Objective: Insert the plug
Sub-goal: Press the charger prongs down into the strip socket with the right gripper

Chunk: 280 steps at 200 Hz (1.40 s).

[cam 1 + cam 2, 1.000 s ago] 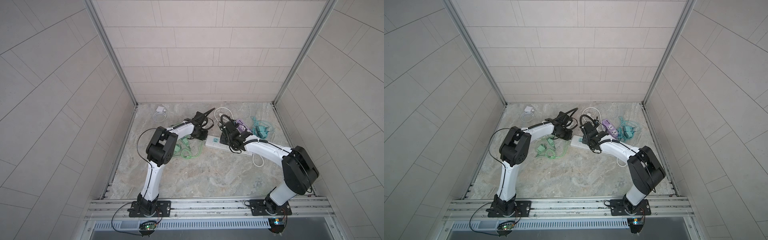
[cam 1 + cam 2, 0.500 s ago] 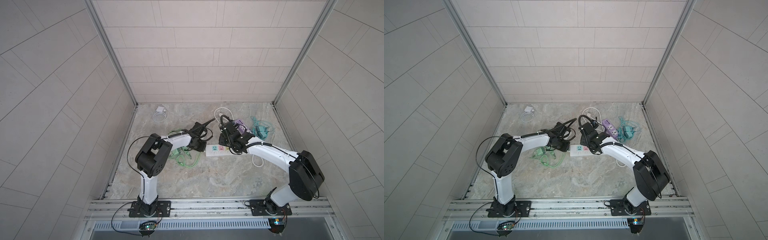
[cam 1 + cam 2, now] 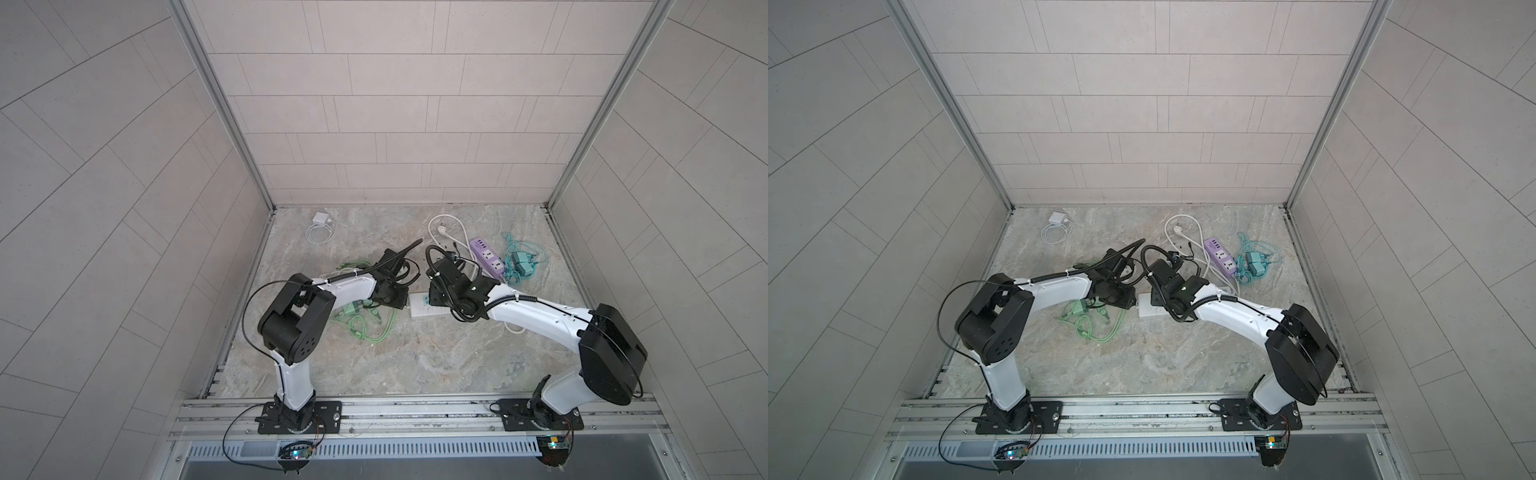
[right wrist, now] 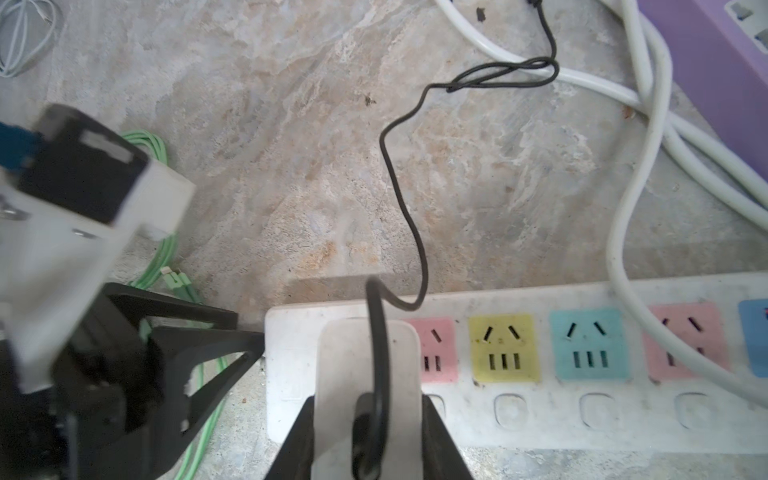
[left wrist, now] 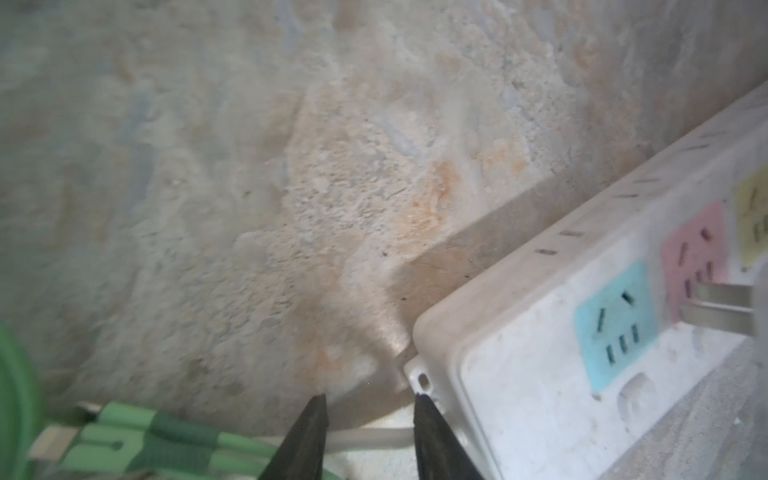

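White plug point(image 4: 338, 365) on a thin black cord point(image 4: 401, 178) is clamped by its flat sides in the right gripper point(image 4: 368, 405), poised over the end socket of the pale power strip point(image 4: 552, 432). That hold leaves the prongs point(image 5: 719, 307) free to point down at the sockets. In the left wrist view the prongs show bare along their length, close over the socket face, so the plug is judged not yet seated. Which slots they line up with cannot be told.

The left gripper point(image 5: 370, 411) is released, jaws apart and holding nothing. One fingertip touches the strip's end at its 9 o'clock side, probably as a brace so the strip will not slide under the push.

Room is tight around the strip. A green cable point(image 3: 365, 328) lies at its 8 o'clock, just behind the left fingers. At 1 o'clock a purple strip point(image 3: 486, 255) and a white cable point(image 4: 640, 216) crowd in, and the cable drapes across a far pink socket. Straight down looks like the only open path.
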Tool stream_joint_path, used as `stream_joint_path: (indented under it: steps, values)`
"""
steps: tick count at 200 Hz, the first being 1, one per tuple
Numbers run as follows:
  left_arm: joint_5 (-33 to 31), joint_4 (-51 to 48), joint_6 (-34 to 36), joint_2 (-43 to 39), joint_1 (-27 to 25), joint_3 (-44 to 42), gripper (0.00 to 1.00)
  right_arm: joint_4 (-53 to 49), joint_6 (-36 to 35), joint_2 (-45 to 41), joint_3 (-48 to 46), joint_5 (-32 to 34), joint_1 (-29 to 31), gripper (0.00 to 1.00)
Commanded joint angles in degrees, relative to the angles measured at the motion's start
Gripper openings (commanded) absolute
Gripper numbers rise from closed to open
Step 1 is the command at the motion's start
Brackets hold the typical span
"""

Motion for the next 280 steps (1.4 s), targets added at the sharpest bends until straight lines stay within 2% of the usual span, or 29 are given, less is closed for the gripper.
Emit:
stream_joint_path:
  steps: [1, 51, 121, 183, 243, 280]
  values:
    - [-1.60, 0.32, -1.47, -5.27, 2.13, -1.60, 0.43, -0.80, 0.76, -1.45, -0.75, 1.71, 0.33, 0.23]
    - [-2.52, 0.81, -1.57, -11.80, 3.46, -1.50, 0.45, -0.04, 0.12, -2.41, -1.32, 0.32, 1.73, 0.22]
    - [-4.93, 1.96, -4.65, -21.16, 4.22, -7.83, 0.46, 1.22, 0.45, -1.22, -0.78, -1.91, 2.24, 0.22]
    - [-4.68, 2.18, -5.03, -22.79, 4.85, -9.30, 0.46, 0.25, -0.56, 0.29, 0.67, -0.97, 2.53, 0.23]
    - [-4.62, 2.44, -4.89, -23.57, 5.36, -9.97, 0.45, -2.05, -3.27, 5.01, 3.15, -2.83, 2.09, 0.23]
    - [-5.16, 2.62, -4.83, -24.04, 5.81, -10.27, 0.45, -3.94, -3.38, 3.75, 2.92, -2.13, 2.17, 0.22]
